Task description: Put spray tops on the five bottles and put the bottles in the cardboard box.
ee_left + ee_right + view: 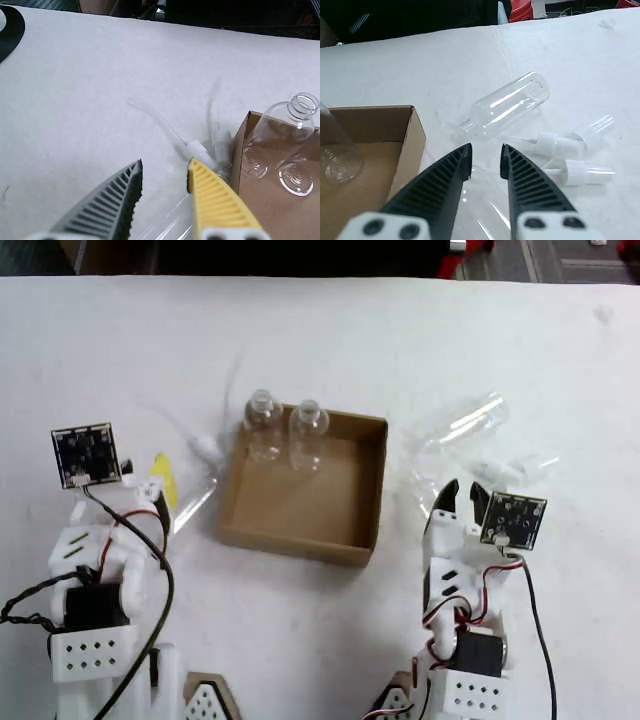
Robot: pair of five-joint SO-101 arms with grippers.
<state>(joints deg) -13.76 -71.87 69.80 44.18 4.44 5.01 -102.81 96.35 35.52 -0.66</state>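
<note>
The lying bottle (505, 107) rests on its side on the table (330, 330), to the right of the cardboard box (375, 485). Its open neck points toward the box and its base away, so its long axis runs slanted across the line of the right gripper (486, 155). It lies just ahead of the black fingers, not between them; these stand a little apart and hold nothing. The spray tops (555, 145) lie just beside the bottle, on the side away from the box. I judge the right arm is clearly nearer. The left gripper (165, 167), beyond the box, is wider apart and empty, with a second pair of tops (200, 152) just ahead.
</note>
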